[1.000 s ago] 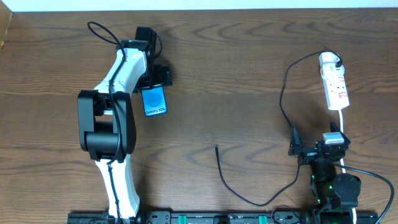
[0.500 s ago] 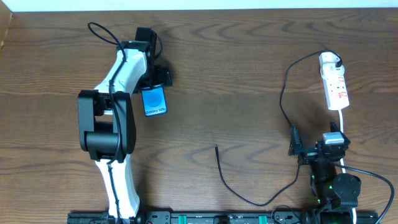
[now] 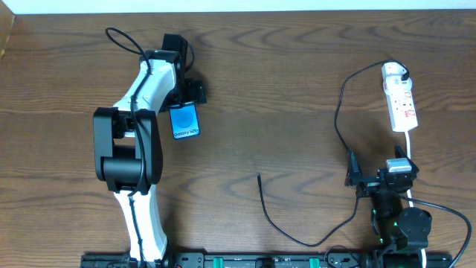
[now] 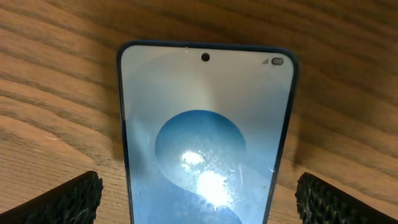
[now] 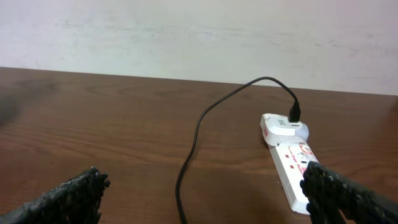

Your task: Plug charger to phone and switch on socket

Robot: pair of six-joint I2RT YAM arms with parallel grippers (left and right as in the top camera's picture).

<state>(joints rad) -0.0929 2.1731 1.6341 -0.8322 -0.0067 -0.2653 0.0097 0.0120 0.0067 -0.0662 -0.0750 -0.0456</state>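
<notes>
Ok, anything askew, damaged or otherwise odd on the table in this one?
Nothing stands out. The phone lies flat, screen intact, between the open fingers of the left gripper. The charger trails loosely across the table from the socket, its tip lying free, not yet plugged in. The socket looks undamaged.

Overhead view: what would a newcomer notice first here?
The bright blue phone stands out at the upper left, lying between the open fingers of the left gripper. On the right, the thin black charger loops from the white socket down across the table, its free tip lying loose near the middle.
</notes>
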